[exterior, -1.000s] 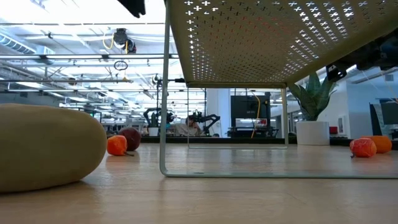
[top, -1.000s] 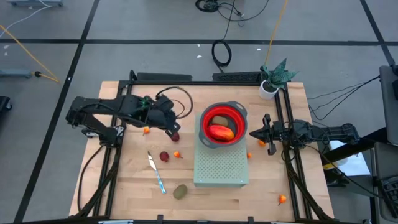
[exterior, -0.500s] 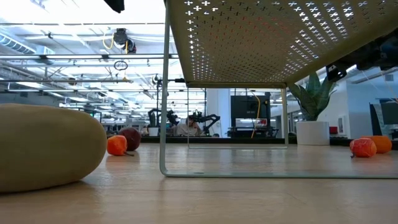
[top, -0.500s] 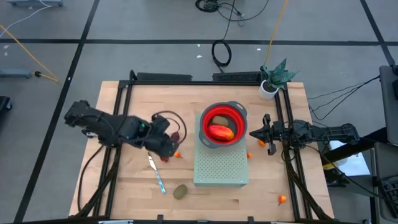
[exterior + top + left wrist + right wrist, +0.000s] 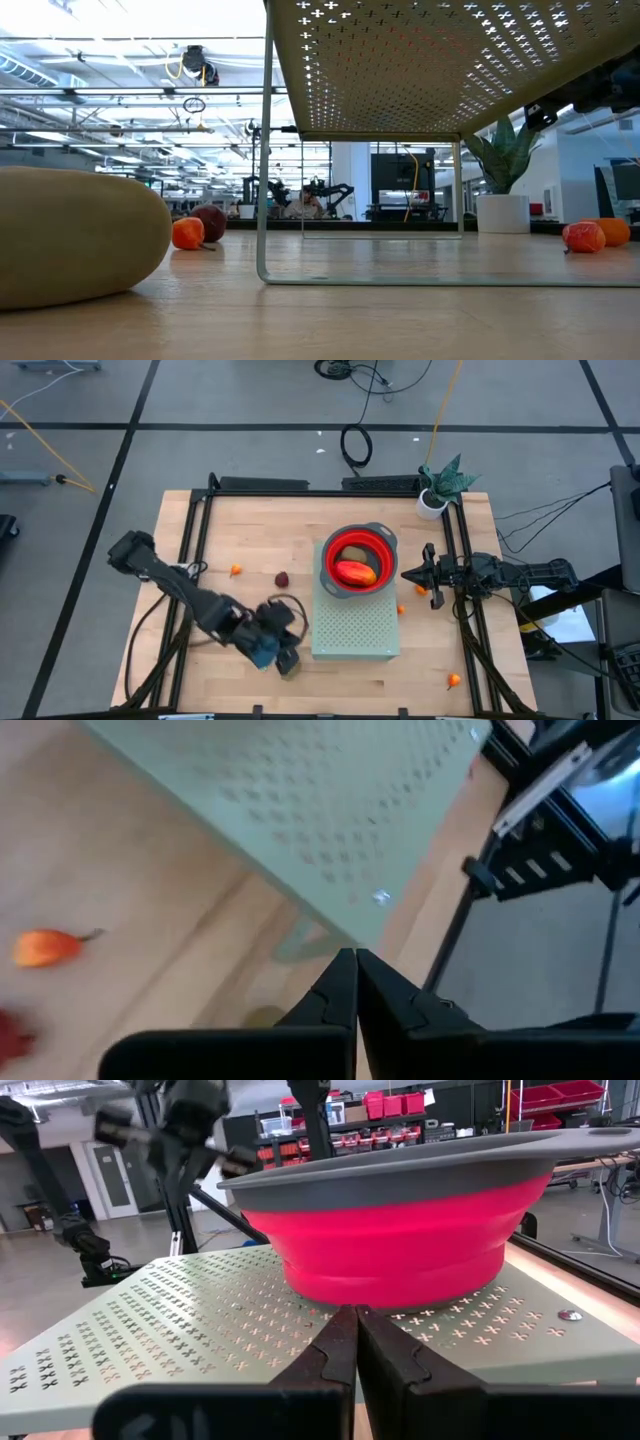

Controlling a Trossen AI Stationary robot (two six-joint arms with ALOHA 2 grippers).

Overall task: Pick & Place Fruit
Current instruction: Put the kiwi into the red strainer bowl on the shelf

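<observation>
The left claw point(image 5: 283, 659) is well above the near part of the worktop point(image 5: 215, 535), just left of the pale green perforated stand point(image 5: 355, 630), and its fingers are pressed together with nothing between them in its wrist view. It sits right over the spot where a brown-green oval fruit point(image 5: 75, 235) lies, so from above that fruit is hidden under the arm. The risk, as I judge it, is that closed fingers coming down on a rounded fruit will shove or roll it instead of catching it, perhaps under the stand or off the near edge.

The red bowl point(image 5: 358, 560) on the stand already holds the elongated red-orange fruit point(image 5: 355, 572) and another brown-green oval point(image 5: 354, 553). A dark red ball point(image 5: 283, 578) and a tiny orange ball point(image 5: 235, 570) lie farther back on the left; another orange ball point(image 5: 453, 681) sits near the right front corner, close to the edge. A careless sweep of the arm could scatter these small round pieces.

The right claw point(image 5: 410, 574) waits closed at the right of the bowl, near enough that any lurch could nudge the bowl off its stand.
</observation>
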